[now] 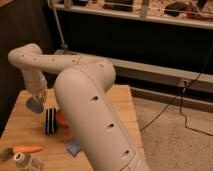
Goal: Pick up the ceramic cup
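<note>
The ceramic cup (34, 105) is a small grey-blue round thing at the left of the wooden table (20, 130). It sits tilted right at the tips of my gripper (37, 97). The gripper hangs down from the white arm (85, 100) that bends in from the right, and its fingers are closed around the cup's rim. The cup appears slightly above the table top. The arm's thick lower link fills the middle of the view and hides part of the table.
A black striped block (50, 121) stands upright near the cup. A red-orange bowl (61, 118) is partly hidden behind the arm. A light-blue sponge (74, 147), a carrot (27, 148) and a clear jar (22, 161) lie at the front. Dark shelving stands behind.
</note>
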You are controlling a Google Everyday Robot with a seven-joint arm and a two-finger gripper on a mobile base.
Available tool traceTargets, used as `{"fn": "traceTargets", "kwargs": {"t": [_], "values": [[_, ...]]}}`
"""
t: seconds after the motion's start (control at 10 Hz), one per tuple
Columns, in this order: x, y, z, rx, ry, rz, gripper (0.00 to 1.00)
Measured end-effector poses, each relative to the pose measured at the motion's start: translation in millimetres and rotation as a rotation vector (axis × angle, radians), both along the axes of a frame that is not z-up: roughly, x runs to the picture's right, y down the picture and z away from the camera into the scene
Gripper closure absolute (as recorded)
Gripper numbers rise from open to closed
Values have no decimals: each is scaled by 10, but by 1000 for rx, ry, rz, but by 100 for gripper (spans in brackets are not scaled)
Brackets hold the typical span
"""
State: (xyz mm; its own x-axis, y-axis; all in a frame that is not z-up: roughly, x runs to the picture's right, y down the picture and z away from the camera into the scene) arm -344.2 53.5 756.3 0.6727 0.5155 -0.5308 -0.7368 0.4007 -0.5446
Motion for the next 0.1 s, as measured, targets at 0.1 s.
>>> {"fn": "traceTargets", "kwargs": {"t": [0.1], "values": [[4,-2,2,0,0,0,100]]}}
